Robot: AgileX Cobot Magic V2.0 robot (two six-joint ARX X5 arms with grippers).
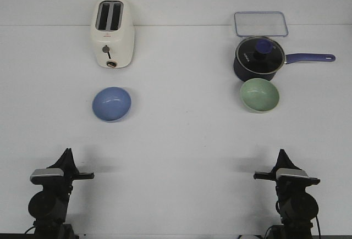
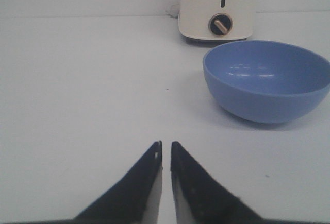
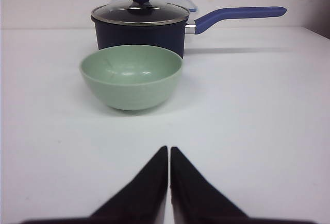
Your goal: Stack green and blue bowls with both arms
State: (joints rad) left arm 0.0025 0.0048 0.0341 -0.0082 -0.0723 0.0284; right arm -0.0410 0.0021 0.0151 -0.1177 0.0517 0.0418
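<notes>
Bowls, front view: blue bowl [image 1: 111, 104] sits left of centre below the toaster [image 1: 112, 33]; green bowl [image 1: 259, 95] right of centre, just beside the saucepan [image 1: 259, 57]. Both look glossy, rigid, light, likely slippery; you should pinch a rim wall.

Left wrist view: left gripper [image 2: 165, 150] nearly closed, empty; blue bowl [image 2: 267, 80] at right.

Right wrist view: right gripper [image 3: 169, 154] closed, empty; green bowl [image 3: 131, 76] above centre, smooth and thin-rimmed.

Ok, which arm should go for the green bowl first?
Right. The green bowl sits ahead of the right gripper, on that side of the table; the left gripper faces the blue bowl instead.
</notes>
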